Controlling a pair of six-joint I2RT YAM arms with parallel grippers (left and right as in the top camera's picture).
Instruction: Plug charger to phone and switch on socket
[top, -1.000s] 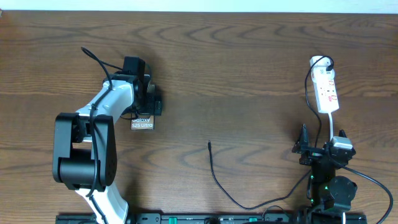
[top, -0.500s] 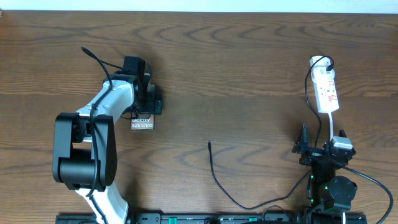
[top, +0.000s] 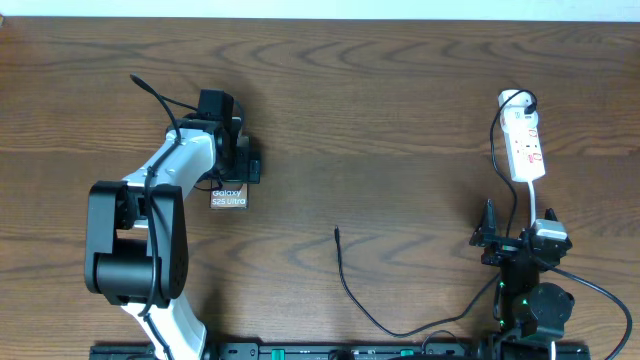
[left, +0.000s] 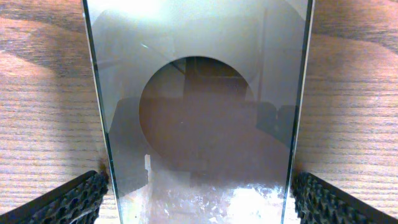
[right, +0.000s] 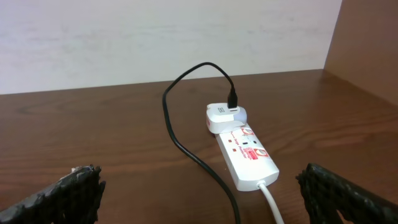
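Honestly nothing has changed in the last second: both arms are parked exactly where they were and the cable hasn't budged. My left gripper (top: 238, 165) is down over the phone (top: 229, 198), jaws spread as wide as they go, one on each long edge. From the left wrist view the pads (left: 68, 202) sit right at the glass on both sides, but I can't tell if they're actually touching it or just beside it, so I wouldn't call it a grip yet. The phone is lying flat on the table (top: 400, 100) over on the left, with the Galaxy text poking out below my fingers. My right gripper (top: 518, 238) is wide open too and holding nothing, held well up near the front edge and looking up at the socket (right: 249, 158), which lies well ahead of it with the white plug (right: 224, 117) already seated in its far end. The charger (top: 345, 275) trails off across the middle of the table, its free tip (top: 337, 232) lying loose, well apart from both the phone and either gripper. So I'd say the job is barely started: the tip is not picked up, the phone not plugged in, and the switch not yet touched. My guess is the pause is just me lining up on the phone.
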